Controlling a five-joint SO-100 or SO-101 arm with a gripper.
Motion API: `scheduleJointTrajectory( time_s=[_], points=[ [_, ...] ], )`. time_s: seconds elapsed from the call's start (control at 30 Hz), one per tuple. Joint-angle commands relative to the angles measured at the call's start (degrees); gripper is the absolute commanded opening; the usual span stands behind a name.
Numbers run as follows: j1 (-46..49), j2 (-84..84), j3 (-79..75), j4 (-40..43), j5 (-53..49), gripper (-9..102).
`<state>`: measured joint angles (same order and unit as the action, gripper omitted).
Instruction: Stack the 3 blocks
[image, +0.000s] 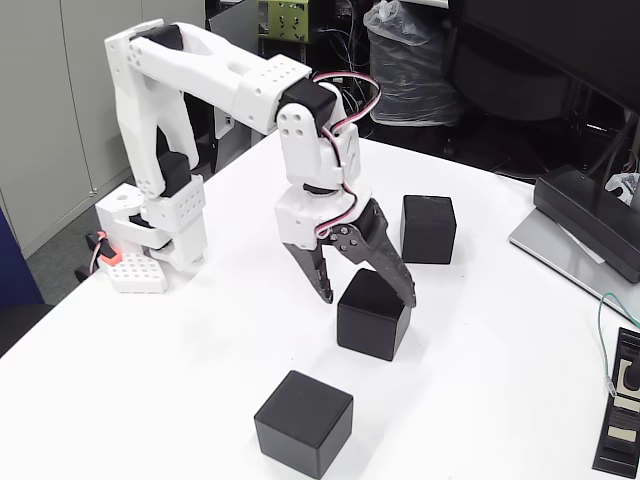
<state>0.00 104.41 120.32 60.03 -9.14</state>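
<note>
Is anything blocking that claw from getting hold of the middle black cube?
Nothing visible does. The open end effector hangs right over the middle cube, one finger at its far corner. The other two cubes sit apart on the white table.

The gripper (365, 295) finger hides part of the middle block (372, 318). At four o'clock, the flat black device (622, 415) is cut off by the edge.

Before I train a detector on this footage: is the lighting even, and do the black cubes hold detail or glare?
In the fixed view, light is soft and even; the white table shows faint shadows beside the cubes. The near cube, middle cube and far cube stay sharp, with visible edges and no glare. The end effector is sharp, unblurred.
</note>
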Motion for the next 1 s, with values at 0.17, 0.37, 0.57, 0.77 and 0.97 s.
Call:
scheduleJointTrajectory(
  time_s=[0.17, 0.37, 0.57, 0.77, 0.97],
  points=[
    [-0.1, -2.5, -1.5, -3.5, -0.5, 35],
    [-0.1, -4.9, -2.0, -3.7, -0.4, 24],
    [-0.1, -4.8, -2.0, -3.7, 0.3, 15],
    [0.1, -4.7, -2.0, -3.7, 0.3, 13],
    [0.0, -4.7, -2.0, -3.7, 0.3, 13]
  ],
)
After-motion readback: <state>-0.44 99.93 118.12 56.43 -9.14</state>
